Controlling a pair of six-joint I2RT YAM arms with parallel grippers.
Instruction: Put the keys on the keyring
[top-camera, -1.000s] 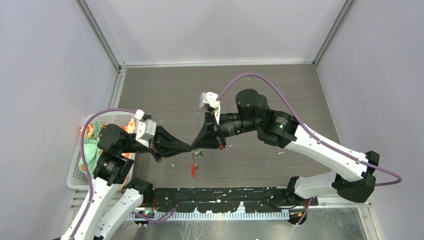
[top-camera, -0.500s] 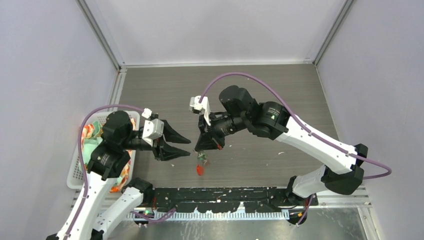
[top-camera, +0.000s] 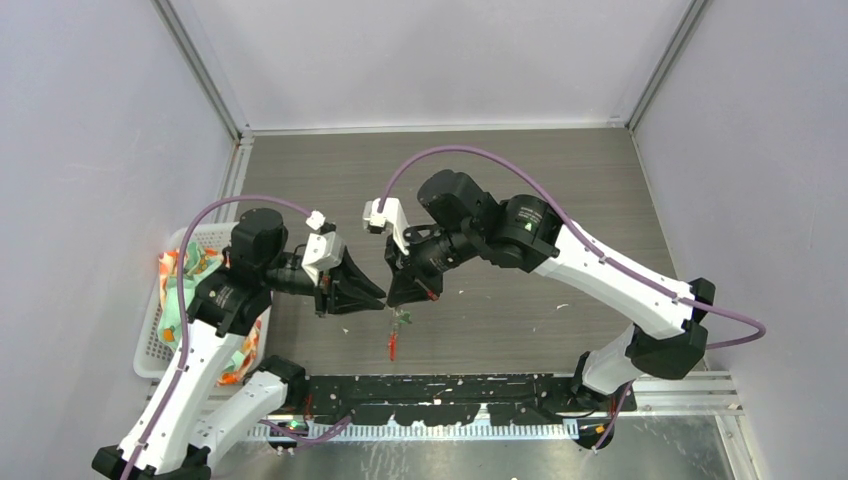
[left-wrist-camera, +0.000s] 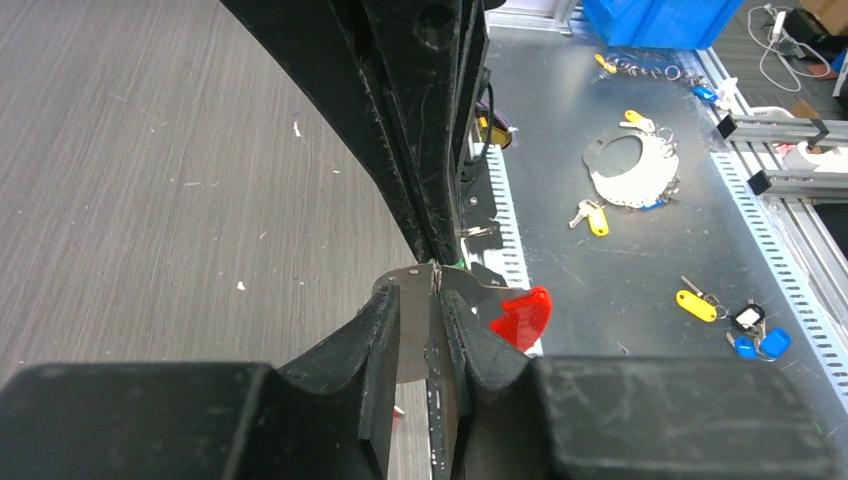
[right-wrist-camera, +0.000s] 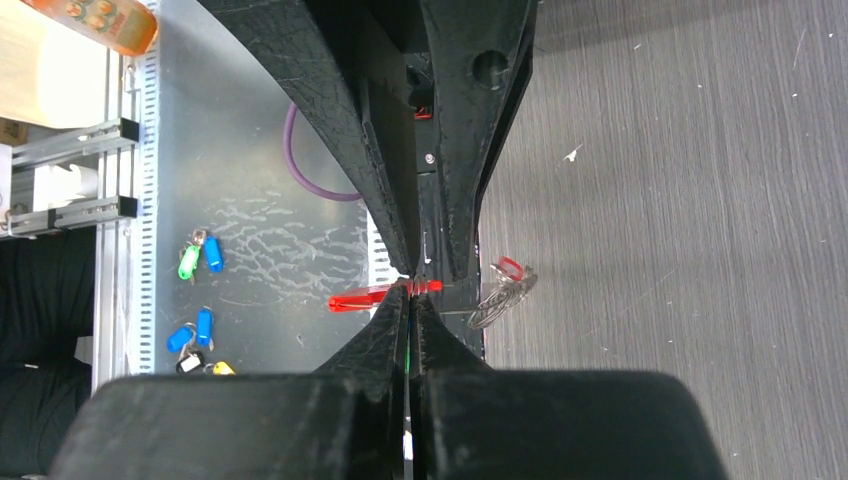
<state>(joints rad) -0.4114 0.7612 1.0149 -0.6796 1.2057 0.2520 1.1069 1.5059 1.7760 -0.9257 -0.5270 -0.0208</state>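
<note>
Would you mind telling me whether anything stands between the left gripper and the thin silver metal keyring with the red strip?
Nothing visible does. The right gripper pinches the thin silver metal keyring by its metal end, and the left gripper faces it tip to tip.

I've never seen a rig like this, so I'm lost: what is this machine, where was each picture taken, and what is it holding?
Two robot arms are bolted at a table's near edge. One picture looks down from above; the other two come from a camera on each wrist, so black fingers fill them. Each arm ends in a two-fingered pincer. The right pincer is shut on a keyring, its red strip dangling. The left pincer meets it tip to tip; whether it grips anything is unclear. A white basket of colourful cloth sits at the left.
</note>
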